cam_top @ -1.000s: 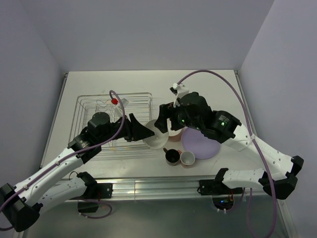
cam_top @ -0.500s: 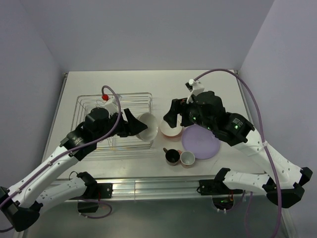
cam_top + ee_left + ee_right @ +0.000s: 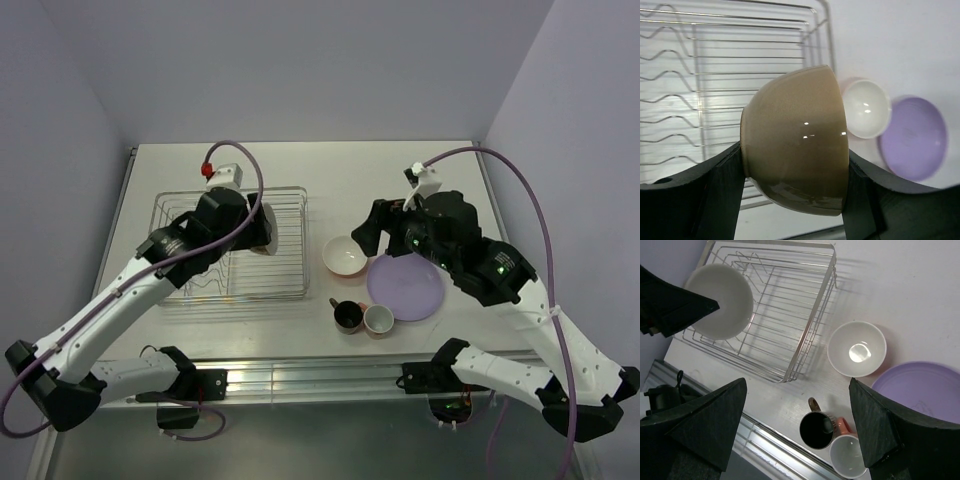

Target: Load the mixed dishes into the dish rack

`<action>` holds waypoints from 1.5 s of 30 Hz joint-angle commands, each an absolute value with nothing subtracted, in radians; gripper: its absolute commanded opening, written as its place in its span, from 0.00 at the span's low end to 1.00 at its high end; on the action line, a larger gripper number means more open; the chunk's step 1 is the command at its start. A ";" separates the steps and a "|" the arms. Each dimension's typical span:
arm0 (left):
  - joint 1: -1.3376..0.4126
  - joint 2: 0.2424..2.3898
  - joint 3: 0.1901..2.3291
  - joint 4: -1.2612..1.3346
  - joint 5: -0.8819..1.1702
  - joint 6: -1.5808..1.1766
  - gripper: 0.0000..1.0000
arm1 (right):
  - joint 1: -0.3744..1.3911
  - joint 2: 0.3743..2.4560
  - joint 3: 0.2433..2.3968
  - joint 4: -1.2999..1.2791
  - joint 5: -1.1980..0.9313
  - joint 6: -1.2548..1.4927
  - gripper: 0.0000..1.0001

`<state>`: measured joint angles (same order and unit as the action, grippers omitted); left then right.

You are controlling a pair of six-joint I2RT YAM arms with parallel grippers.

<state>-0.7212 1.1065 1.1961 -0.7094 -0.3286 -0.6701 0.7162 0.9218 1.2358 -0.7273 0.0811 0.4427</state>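
My left gripper [image 3: 262, 232] is shut on the beige bowl [image 3: 795, 125], held on its side above the right part of the dish rack [image 3: 190, 262]. The bowl's white inside shows in the right wrist view [image 3: 720, 300], over the rack [image 3: 790, 315]. The orange bowl [image 3: 344, 256] stands upright on the table just right of the rack. The lilac plate [image 3: 405, 287] lies flat beside it. The dark cup [image 3: 347, 315] and pink cup [image 3: 379, 320] stand together in front. My right gripper [image 3: 368, 232] is open and empty, above the orange bowl [image 3: 856, 348].
The rack's wire prongs [image 3: 700, 100] hold no dishes. The table's front rail [image 3: 320, 375] runs close in front of the cups. The side walls stand at the left and right table edges.
My left gripper carried the beige bowl left, from beside the orange bowl to above the rack. My right gripper drew back to the right, away from the beige bowl, and stays open.
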 commanded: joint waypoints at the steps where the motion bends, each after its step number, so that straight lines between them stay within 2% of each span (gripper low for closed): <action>1: -0.723 1.155 1.299 -0.732 -0.523 -0.615 0.00 | 0.689 0.896 1.227 -0.723 0.069 0.417 0.91; 8: -0.729 1.351 1.442 -0.830 -0.687 -0.555 0.00 | 0.681 0.884 1.201 -0.715 0.052 0.422 0.91; 21: -0.759 1.649 1.555 -0.960 -0.916 -0.566 0.00 | 0.660 0.839 1.175 -0.726 0.049 0.420 0.91; 31: -0.759 1.795 1.591 -1.001 -1.028 -0.566 0.00 | 0.623 0.792 1.126 -0.735 0.037 0.403 0.91; 45: -0.726 1.976 1.667 -1.089 -1.083 -0.626 0.00 | 0.580 0.746 1.085 -0.735 0.006 0.397 0.91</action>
